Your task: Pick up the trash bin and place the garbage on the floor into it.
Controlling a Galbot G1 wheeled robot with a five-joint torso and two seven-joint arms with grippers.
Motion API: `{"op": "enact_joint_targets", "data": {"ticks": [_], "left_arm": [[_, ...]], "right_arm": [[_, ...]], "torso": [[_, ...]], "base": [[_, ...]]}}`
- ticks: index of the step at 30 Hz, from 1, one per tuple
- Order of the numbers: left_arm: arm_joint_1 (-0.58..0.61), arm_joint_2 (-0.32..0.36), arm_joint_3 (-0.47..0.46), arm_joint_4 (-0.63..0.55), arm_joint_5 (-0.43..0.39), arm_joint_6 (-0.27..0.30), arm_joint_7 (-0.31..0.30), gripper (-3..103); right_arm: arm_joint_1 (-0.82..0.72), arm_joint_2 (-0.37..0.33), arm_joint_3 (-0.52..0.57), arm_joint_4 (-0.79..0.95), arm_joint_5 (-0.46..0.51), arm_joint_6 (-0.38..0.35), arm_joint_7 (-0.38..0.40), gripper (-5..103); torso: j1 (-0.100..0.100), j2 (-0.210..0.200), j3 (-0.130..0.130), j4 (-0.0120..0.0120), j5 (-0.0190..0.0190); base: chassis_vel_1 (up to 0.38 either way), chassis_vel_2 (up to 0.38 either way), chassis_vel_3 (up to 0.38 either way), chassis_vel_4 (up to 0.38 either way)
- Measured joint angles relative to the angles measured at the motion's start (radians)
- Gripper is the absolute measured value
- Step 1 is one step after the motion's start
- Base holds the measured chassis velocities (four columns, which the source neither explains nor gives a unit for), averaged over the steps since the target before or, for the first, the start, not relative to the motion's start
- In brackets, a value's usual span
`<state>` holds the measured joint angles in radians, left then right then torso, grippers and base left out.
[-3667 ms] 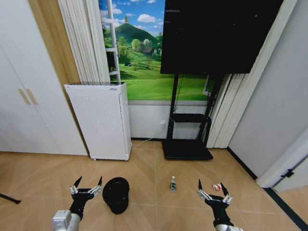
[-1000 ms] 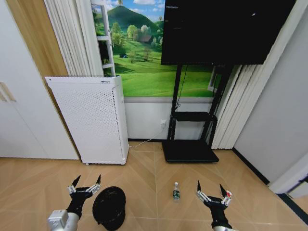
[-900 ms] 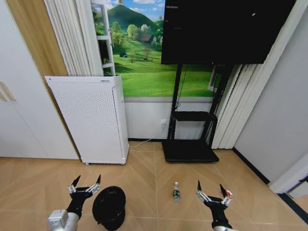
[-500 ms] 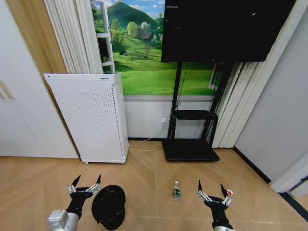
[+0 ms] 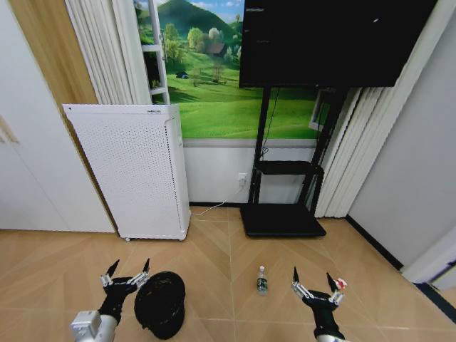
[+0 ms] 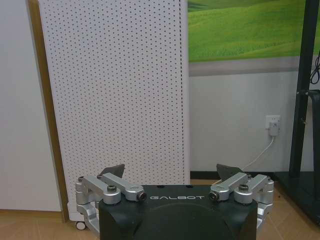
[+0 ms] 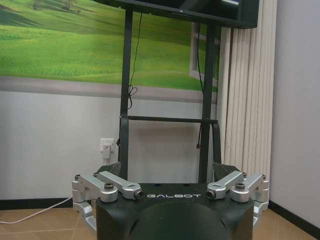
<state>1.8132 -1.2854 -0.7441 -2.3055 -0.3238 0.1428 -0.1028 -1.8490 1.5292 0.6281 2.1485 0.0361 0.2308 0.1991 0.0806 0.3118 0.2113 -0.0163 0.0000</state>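
Wooden herringbone floor fills the near ground, where the left gripper point(image 5: 127, 277) and right gripper point(image 5: 315, 286) both hover low with fingers spread and nothing between them. Just right of the left gripper stands the trash bin point(image 5: 159, 304), not yet lifted. Slightly farther, the bottle point(image 5: 261, 280) lies on its side; a wrapper point(image 5: 339, 283) peeks beside the right gripper. Nothing seems collected so far.
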Motion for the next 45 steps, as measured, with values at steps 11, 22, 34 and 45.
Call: {"op": "enact_joint_targets", "data": {"ticks": [11,22,34,45], "left_arm": [[0.001,0.0,0.001,0.001,-0.003,0.003,-0.001,100],[-0.002,0.001,0.003,0.003,-0.005,0.005,-0.001,100],[-0.006,0.005,0.003,0.007,-0.01,0.007,-0.001,100],[0.0,0.002,0.002,0.008,-0.006,0.008,-0.002,100]], "right_arm": [[0.002,-0.001,0.001,-0.005,0.0,0.0,0.001,100],[0.004,0.002,-0.001,-0.011,-0.002,0.0,0.001,100],[0.009,0.002,-0.001,-0.02,-0.004,-0.002,0.001,100],[0.013,0.001,0.001,-0.024,-0.004,-0.003,0.001,100]], "torso": [[-0.013,-0.041,-0.028,0.0,0.0],[-0.024,-0.083,-0.059,0.0001,0.0],[-0.036,-0.136,-0.1,0.0,0.0],[-0.044,-0.176,-0.132,0.0,0.0]], "base": [[0.0,0.0,0.0,0.0],[0.0,0.0,0.0,0.0],[0.0,0.0,0.0,0.0],[0.0,0.0,0.0,0.0]]}}
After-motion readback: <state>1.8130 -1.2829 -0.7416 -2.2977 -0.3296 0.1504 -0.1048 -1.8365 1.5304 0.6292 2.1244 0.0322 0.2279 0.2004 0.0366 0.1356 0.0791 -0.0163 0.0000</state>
